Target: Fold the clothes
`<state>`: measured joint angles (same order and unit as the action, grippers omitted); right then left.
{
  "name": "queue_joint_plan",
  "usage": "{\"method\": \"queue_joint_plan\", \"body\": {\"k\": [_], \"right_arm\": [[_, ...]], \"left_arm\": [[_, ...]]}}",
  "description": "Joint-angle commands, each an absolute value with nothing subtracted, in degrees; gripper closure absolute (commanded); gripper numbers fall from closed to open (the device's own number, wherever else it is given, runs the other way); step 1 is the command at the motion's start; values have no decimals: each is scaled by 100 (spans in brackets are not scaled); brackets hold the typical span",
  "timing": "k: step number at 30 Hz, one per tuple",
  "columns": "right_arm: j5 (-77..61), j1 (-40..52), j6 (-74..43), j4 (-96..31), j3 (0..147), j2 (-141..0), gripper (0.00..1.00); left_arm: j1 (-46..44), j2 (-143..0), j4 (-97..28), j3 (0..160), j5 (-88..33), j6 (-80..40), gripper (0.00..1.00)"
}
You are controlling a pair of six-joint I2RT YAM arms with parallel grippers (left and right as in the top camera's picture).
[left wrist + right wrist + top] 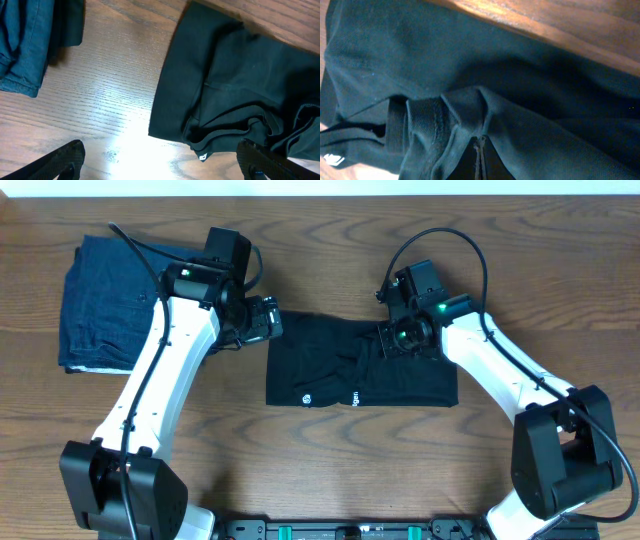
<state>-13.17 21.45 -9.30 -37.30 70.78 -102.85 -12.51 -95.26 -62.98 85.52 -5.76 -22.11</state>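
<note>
**Shirt partly folded, one pinch in hand**

The black T-shirt [360,375] lies on the counter [330,470] between my two hands, already drawn into a rough rectangle. I see no sleeves sticking out, so I judge the first folds done. The small white logo [306,398] shows on the edge farthest from both hands.

My right hand [400,340] sits on the shirt's upper part and is clenched. In its wrist view, ridges of fabric bunch up and run straight into the closed fingertips [480,150], so I read that as a pinch of cloth gripped.

My left hand [262,320] is released, fingers spread wide, hovering just beside the shirt's near corner and gripping nothing. The shirt's edge lies below and ahead of it, with loose wrinkled layers near the hem.

Beyond my left hand lies a folded blue garment [100,300], well apart from the shirt.

What I think is left: bring the pinched side across, flatten the creases through the middle, and finish the bundle compact.
</note>
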Motion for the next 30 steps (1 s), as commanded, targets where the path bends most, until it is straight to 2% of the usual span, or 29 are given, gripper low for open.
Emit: {"method": "queue_joint_plan", "body": {"k": [1, 6, 14, 20, 21, 22, 24, 25, 26, 30], "right_arm": [[-1328, 2224, -1070, -3597, 7113, -10523, 99], [-1728, 2344, -1070, -3264, 7113, -10722, 99], [-1614, 2213, -1063, -2919, 7159, -10720, 99], [-1826, 1485, -1044, -3535, 7483, -10077, 90], [-1826, 1330, -969, -3721, 7509, -9920, 86], [-1826, 1186, -906, -3887, 7511, -9782, 72], [-1820, 838, -690, -4355, 7511, -9478, 35], [-1817, 681, -552, -4580, 7511, -9373, 13], [-1798, 491, -412, -4818, 7511, -9279, 1], [-1758, -126, -276, -5433, 7459, -9249, 6]], "left_arm": [[-1223, -9559, -6318, 8501, -530, -2198, 2], [-1223, -9559, -6318, 8501, -528, -2198, 2], [-1223, -9559, -6318, 8501, -530, -2198, 2], [-1223, -9559, -6318, 8501, -530, -2198, 2], [-1223, -9559, -6318, 8501, -530, -2198, 2], [-1223, -9559, -6318, 8501, -530, -2198, 2], [-1223, -9559, -6318, 8501, -530, -2198, 2], [-1223, -9559, -6318, 8501, -528, -2198, 2], [-1223, -9559, -6318, 8501, -530, -2198, 2], [-1223, -9559, -6318, 8501, -530, -2198, 2]]}}
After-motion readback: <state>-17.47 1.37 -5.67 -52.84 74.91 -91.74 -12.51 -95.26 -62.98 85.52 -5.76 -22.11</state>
